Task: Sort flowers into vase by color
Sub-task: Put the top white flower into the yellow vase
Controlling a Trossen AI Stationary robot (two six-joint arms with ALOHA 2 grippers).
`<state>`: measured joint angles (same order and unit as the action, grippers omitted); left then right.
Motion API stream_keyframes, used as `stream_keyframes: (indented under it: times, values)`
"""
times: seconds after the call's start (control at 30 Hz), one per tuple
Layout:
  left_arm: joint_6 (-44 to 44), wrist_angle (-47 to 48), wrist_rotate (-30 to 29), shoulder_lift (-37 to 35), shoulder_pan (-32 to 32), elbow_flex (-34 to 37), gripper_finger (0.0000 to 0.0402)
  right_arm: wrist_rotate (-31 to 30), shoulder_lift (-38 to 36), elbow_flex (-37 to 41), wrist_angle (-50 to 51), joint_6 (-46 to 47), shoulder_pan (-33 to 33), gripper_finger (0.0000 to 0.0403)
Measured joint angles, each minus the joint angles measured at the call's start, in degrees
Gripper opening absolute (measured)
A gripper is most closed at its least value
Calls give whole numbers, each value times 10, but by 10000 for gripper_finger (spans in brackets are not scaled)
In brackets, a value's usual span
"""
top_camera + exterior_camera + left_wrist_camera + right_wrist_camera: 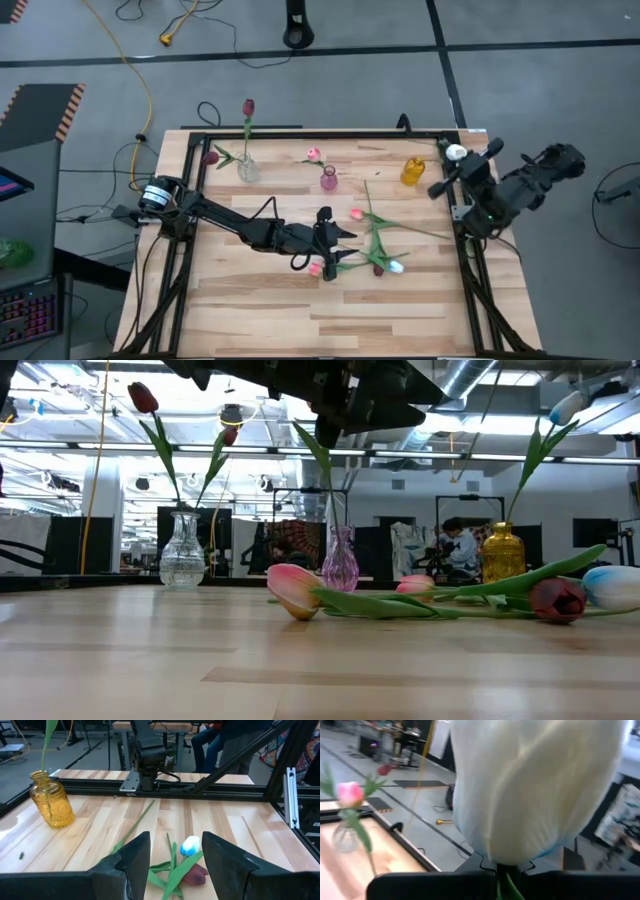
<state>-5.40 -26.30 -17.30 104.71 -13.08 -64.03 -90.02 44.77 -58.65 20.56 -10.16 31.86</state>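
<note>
In the high view the wooden surface [250,300] fills the middle of the frame. The left gripper [340,247] sits low over it just right of centre, reached in from the left edge, its fingers [132,857] part open and holding nothing. In the left wrist view a white tulip [190,846] and a dark red tulip [197,876] lie flat on the wood between those open fingers, green leaves crossing beneath them.

The loose flowers [375,245] lie in a cluster at centre right of the high view: a pink tulip [317,267] at the lower left of the heap just beside the left gripper, another pink head [356,213] above it, and the white and dark red heads at the lower right. The low view shows the near pink tulip [295,590] lying on its side in the middle of the frame.

Three vases stand along the upper part of the surface: a clear vase [247,168] at upper left with dark red tulips in it, a purple vase [328,180] at upper centre with a pink tulip, and an amber vase [413,171] at upper right.

The right gripper [462,160] hangs at the upper right edge of the surface, right of the amber vase, fingers pinched narrow on the stem of a white flower [455,152], whose head [530,785] fills most of the right wrist view
</note>
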Motion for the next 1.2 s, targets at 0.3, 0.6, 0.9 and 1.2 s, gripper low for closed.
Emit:
stream_keyframes:
  times: [0.3, 0.6, 0.9, 1.2]
  values:
    - [0, 4, 0, 0, 0, 0, 167, -1, 24, 0, 1, 58, -38, 31]
    - [-18, 14, 0, 0, 0, 0, 167, 133, 79, 0, 114, 203, -37, 31]
    - [-19, 24, 0, 0, 0, 0, 167, 295, 101, 0, 398, 491, -129, 31]
    - [-20, 25, 0, 0, 0, 0, 167, 309, 100, -18, 360, 415, -182, 31]
